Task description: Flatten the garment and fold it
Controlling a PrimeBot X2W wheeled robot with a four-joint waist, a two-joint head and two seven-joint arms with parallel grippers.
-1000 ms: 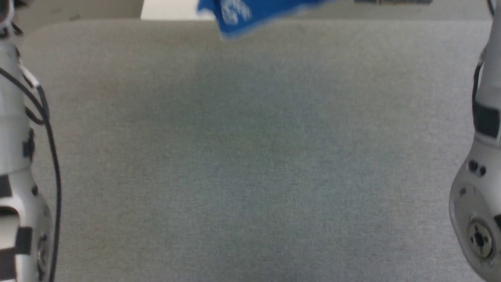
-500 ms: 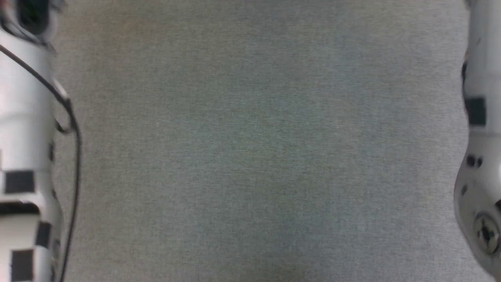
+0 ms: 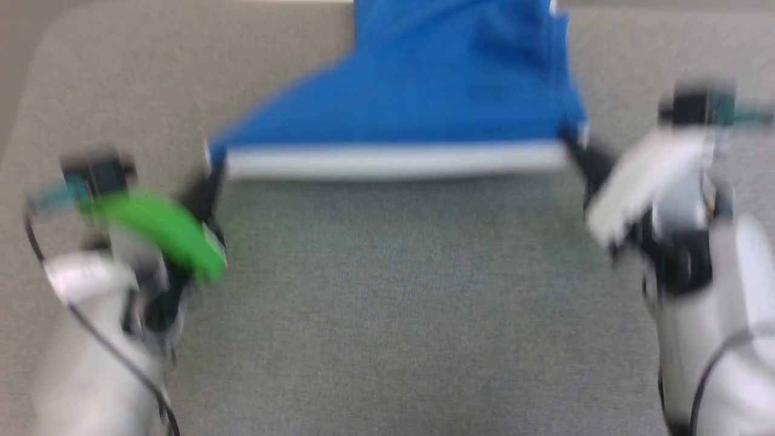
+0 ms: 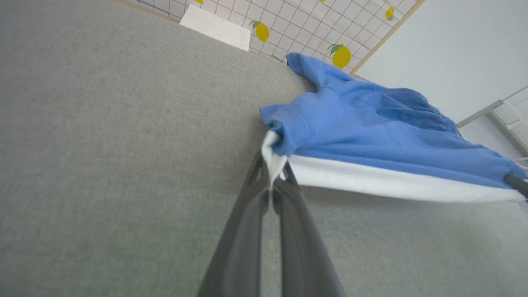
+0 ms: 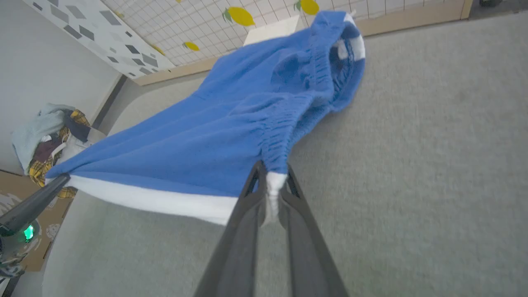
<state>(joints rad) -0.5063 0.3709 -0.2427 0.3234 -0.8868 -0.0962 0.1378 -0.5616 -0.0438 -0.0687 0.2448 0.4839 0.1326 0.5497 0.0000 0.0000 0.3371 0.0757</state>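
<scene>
The garment [image 3: 424, 91] is a pair of royal-blue shorts with a white band along its near edge. It hangs stretched between my two grippers above the grey table [image 3: 387, 303], and its far part trails toward the table's back edge. My left gripper [image 3: 212, 172] is shut on the band's left corner; in the left wrist view the left gripper [image 4: 272, 181] pinches white cloth of the garment [image 4: 371, 132]. My right gripper [image 3: 575, 151] is shut on the right corner; in the right wrist view the right gripper [image 5: 274, 194] clamps the band below the garment's [image 5: 214, 136] gathered waist.
Grey fabric covers the table in front of the shorts. Beyond the table's far edge stand a white box [image 4: 214, 27] and a lemon-print grid fence [image 4: 288, 24]. A pile of clothes [image 5: 49, 136] lies on a cardboard box [image 5: 16, 198] off the table's side.
The head view has shifted. Earlier it showed only forearms at its edges and a bit of blue cloth at the top; now both grippers and the stretched shorts are in it.
</scene>
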